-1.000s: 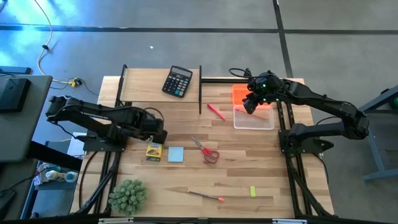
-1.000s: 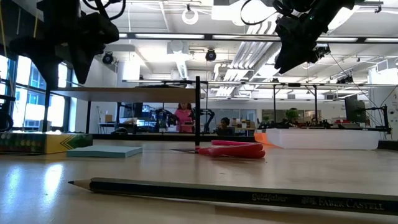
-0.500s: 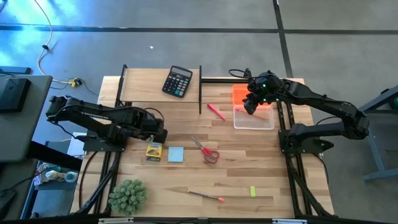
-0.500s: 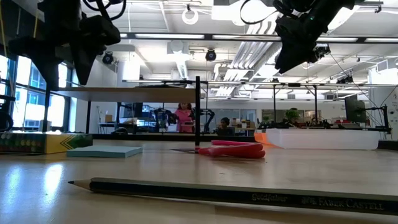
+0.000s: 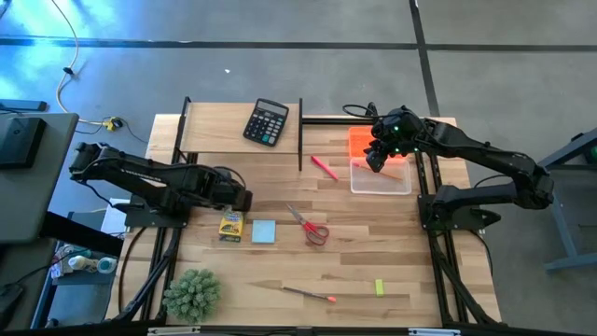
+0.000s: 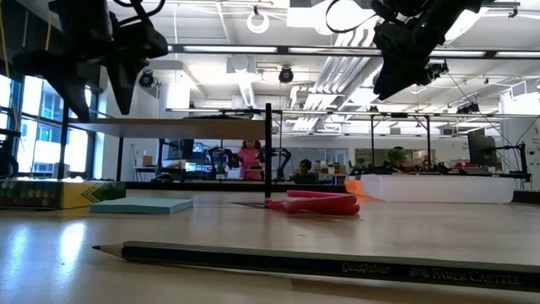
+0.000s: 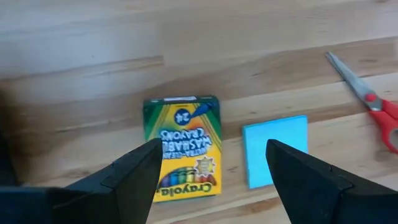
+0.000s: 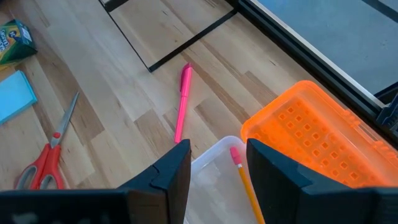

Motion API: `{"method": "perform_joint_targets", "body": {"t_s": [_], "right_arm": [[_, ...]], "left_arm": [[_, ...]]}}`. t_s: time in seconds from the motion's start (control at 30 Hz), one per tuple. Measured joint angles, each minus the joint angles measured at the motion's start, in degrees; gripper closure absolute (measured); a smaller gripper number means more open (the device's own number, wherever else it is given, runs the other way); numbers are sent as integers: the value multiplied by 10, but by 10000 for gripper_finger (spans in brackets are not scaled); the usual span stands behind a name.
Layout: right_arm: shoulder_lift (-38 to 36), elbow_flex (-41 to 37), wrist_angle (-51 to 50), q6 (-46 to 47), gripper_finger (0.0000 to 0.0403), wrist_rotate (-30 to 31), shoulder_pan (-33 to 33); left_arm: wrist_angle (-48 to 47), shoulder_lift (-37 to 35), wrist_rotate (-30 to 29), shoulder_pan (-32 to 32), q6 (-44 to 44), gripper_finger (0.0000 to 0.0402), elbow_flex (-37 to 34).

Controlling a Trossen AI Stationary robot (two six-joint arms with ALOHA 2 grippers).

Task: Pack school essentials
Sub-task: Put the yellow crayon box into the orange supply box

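My left gripper (image 5: 239,199) (image 7: 211,152) hangs open above the yellow crayon box (image 5: 230,226) (image 7: 182,146), which lies flat on the table. The pale blue note pad (image 5: 264,231) (image 7: 277,149) lies right of it, then the red-handled scissors (image 5: 311,225) (image 8: 46,155). My right gripper (image 5: 375,156) (image 8: 217,154) hovers open over the clear box (image 5: 380,176). A pencil (image 8: 246,183) lies inside that box. The pink-red marker (image 5: 324,167) (image 8: 182,102) lies left of the box. Another pencil (image 5: 303,293) (image 6: 321,263) and the lime-green eraser (image 5: 380,287) lie near the table's near edge.
The orange lid (image 5: 362,141) (image 8: 311,130) sits behind the clear box. A black calculator (image 5: 267,122) lies on the far raised board, beside a black post (image 5: 300,135). The spiky green plant (image 5: 192,294) stands at the near left corner. Bare wood shows mid-table.
My left gripper has eased slightly toward the table's right over the crayon box, still open. My right gripper has kept still over the clear box.
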Motion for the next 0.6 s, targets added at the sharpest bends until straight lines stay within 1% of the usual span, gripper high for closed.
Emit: {"method": "perform_joint_targets", "body": {"t_s": [0.23,0.6], "right_arm": [[0,0,0,0,258,0,0],[0,0,0,1,258,0,0]], "left_arm": [[47,2,-15,-15,-19,124,0],[46,2,-21,-22,-26,124,0]]}}
